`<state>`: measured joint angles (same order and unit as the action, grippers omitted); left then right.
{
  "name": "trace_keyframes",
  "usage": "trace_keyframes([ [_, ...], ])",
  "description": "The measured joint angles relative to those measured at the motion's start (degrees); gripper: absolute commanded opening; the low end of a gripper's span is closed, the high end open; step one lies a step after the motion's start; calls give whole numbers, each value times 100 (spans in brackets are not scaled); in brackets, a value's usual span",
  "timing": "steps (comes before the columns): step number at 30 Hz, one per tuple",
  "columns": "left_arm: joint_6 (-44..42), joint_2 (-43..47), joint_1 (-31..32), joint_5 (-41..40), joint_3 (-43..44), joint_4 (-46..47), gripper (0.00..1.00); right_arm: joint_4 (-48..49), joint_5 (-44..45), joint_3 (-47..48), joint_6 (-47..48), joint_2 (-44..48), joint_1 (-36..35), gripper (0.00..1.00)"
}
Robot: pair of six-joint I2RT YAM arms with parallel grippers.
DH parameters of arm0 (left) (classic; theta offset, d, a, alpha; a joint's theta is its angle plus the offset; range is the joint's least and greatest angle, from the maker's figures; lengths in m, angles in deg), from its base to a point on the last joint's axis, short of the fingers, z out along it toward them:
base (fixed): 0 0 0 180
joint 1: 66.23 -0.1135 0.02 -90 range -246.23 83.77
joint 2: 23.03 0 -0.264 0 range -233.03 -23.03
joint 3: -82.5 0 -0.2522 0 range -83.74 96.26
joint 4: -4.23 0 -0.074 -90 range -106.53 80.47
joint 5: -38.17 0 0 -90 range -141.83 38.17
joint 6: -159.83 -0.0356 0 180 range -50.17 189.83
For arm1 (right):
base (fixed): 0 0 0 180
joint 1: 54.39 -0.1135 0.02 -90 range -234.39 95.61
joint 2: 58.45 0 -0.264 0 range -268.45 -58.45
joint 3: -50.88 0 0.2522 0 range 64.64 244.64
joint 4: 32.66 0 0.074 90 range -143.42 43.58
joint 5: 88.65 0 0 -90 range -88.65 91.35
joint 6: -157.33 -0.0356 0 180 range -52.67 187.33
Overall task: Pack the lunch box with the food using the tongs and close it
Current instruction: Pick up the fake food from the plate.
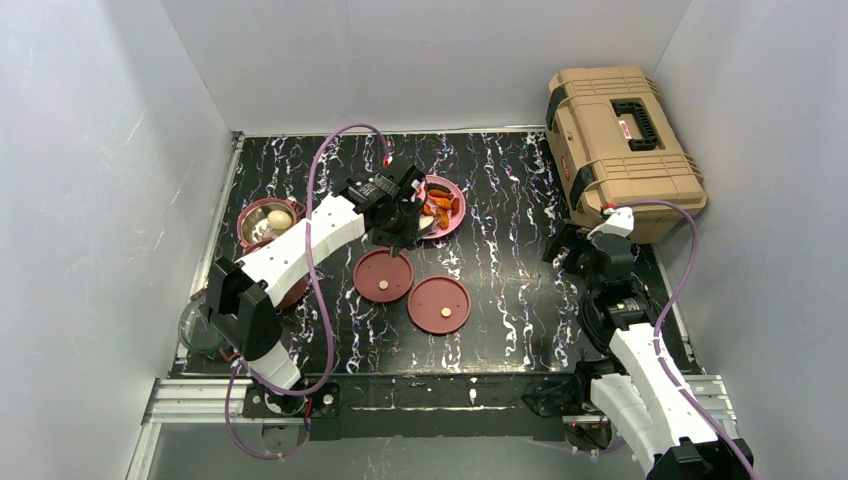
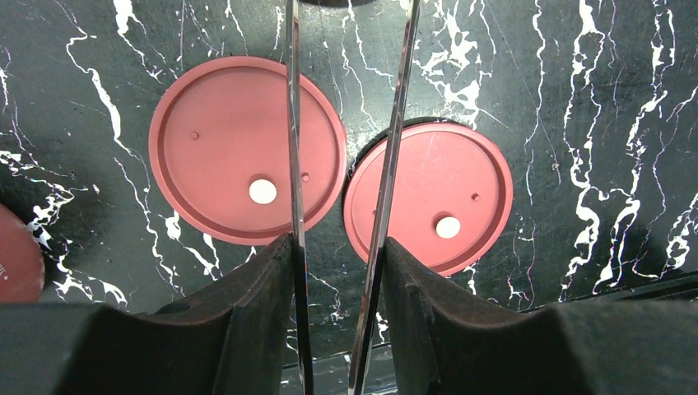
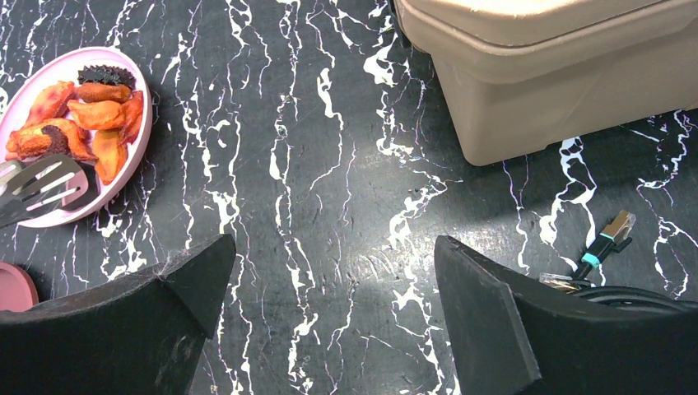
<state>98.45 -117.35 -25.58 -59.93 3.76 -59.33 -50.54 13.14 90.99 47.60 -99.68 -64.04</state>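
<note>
- A black table (image 1: 520, 200) veined in white sat between plain white walls.
- The left gripper (image 2: 337, 251) was clamped on the tongs (image 2: 385, 164). Its dark fingers (image 2: 247, 304) pressed the two slim metal arms from outside, and the arms ran apart to the top of the left wrist view.
- At the left edge of the right wrist view, the tong tips lay over the lower part of the pink plate (image 3: 145, 144), just beside the orange-red food (image 3: 95, 115).
- Two maroon disc lids — one (image 1: 383, 274) and another (image 1: 439, 304) — lay flat, side by side at the centre of the top view, pale dots up.
- A maroon bowl (image 1: 246, 212) at centre left held a pale bun (image 1: 279, 217).
- The right gripper (image 3: 329, 271) stood wide apart — holding nothing — below the tan toolbox (image 1: 620, 140).
</note>
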Motion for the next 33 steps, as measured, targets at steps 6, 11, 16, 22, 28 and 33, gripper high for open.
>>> trace_keyframes([
  [6, -2, -7, 7, 44, 0, 11, 39, 0, 0, 0, 2, 0, 0, 100],
  [11, -9, -11, 9, -15, 2, -26, 38, 0, 0, 0, 0, 0, 0, 100],
  [16, -37, -11, 11, -166, 52, -168, 38, 0, 0, 0, 0, 0, 0, 100],
  [22, -52, -11, 11, -269, 63, -247, 35, 0, 0, 0, 0, 0, 0, 100],
  [28, -37, -13, 11, -232, 74, -273, 34, 0, 0, 0, 0, 0, 0, 100],
  [33, -24, -92, 11, -192, 118, -262, 30, 0, 0, 0, 0, 0, 0, 100],
])
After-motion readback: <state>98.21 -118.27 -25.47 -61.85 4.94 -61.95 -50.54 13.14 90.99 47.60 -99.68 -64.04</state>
